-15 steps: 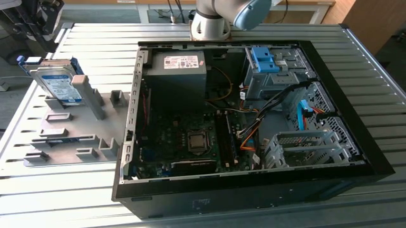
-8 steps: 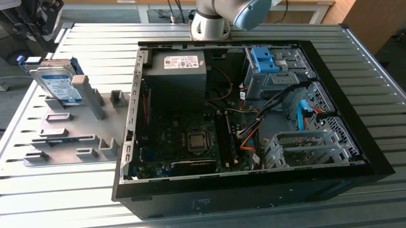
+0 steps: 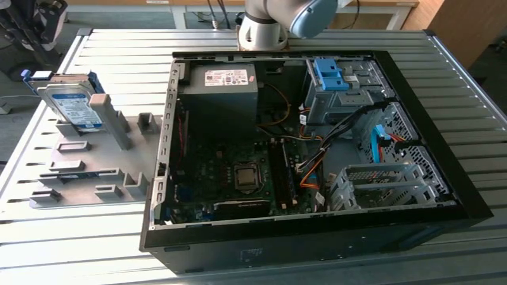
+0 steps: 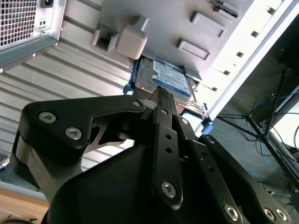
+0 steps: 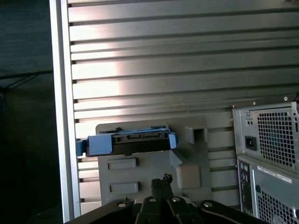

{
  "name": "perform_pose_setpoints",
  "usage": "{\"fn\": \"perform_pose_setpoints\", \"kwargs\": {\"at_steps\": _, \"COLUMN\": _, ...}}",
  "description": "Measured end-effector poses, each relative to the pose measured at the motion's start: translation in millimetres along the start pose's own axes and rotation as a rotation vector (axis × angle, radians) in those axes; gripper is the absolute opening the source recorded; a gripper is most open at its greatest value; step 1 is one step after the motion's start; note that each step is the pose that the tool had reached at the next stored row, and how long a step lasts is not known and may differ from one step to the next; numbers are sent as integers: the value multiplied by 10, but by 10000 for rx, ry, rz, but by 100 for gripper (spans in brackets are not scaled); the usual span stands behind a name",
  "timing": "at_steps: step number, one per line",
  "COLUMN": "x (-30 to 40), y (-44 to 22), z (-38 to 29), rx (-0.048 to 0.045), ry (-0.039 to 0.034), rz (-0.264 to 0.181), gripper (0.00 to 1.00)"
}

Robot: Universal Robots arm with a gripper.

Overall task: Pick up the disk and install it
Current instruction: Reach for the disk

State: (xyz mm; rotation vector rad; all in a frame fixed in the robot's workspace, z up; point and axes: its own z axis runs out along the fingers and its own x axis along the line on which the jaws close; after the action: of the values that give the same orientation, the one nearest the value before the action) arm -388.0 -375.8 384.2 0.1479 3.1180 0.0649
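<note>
1. Tabletop (image 3: 79,237): slatted metal, carries everything below.
2. Open computer case (image 3: 317,252): lies on its side toward the exterior view's right, insides exposed.
3. Arm (image 3: 273,24): rises at the far side of the case.
4. Grey fixture plate (image 3: 135,151): just beside the case, on the exterior view's left.
5. Disk (image 3: 73,107): stands on edge in a holder at the plate's far left corner, blue rails fitted.
6. Tool (image 5: 162,179): fingertips together, nothing between them, not touching the disk.
</note>
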Motion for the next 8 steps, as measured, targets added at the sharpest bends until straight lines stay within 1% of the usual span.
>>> {"fn": "perform_pose_setpoints", "kwargs": {"at_steps": 2, "x": 77, "y": 21, "z": 2, "rx": -1, "ry": -2, "rz": 1, "gripper": 11}}
{"fn": "perform_pose_setpoints", "kwargs": {"at_steps": 4, "x": 137, "y": 38, "z": 3, "rx": 0, "ry": 0, "rz": 0, "gripper": 11}}
{"fn": "perform_pose_setpoints", "kwargs": {"at_steps": 6, "x": 175, "y": 51, "z": 6, "rx": -2, "ry": -3, "rz": 1, "gripper": 11}}
{"fn": "perform_pose_setpoints", "kwargs": {"at_steps": 8, "x": 194, "y": 57, "z": 7, "rx": -1, "ry": -1, "rz": 1, "gripper": 11}}
